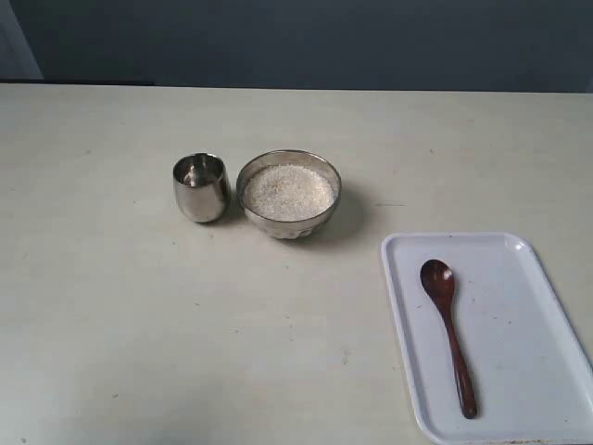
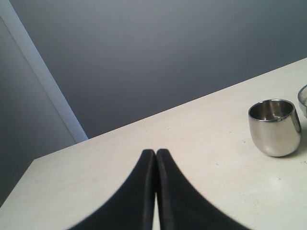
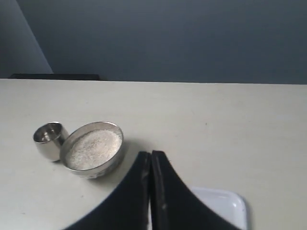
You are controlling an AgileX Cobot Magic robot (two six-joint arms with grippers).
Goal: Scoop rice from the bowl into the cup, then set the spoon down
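Observation:
The steel bowl (image 1: 289, 222) (image 3: 94, 168) stands mid-table, filled with white rice (image 1: 288, 191) (image 3: 92, 148). Just left of it and almost touching stands the small steel cup (image 1: 201, 187) (image 2: 275, 127) (image 3: 48, 140). The dark wooden spoon (image 1: 449, 319) lies on the white tray (image 1: 519, 269) at the front right, head pointing away. Neither arm shows in the exterior view. My left gripper (image 2: 156, 152) is shut and empty, over bare table well away from the cup. My right gripper (image 3: 151, 154) is shut and empty, above the tray's edge (image 3: 225, 201), off to one side of the bowl.
The pale table (image 1: 139, 324) runs back to a dark grey wall (image 1: 306, 42). A pale vertical strip (image 2: 43, 81) runs up the wall near the table's corner in the left wrist view.

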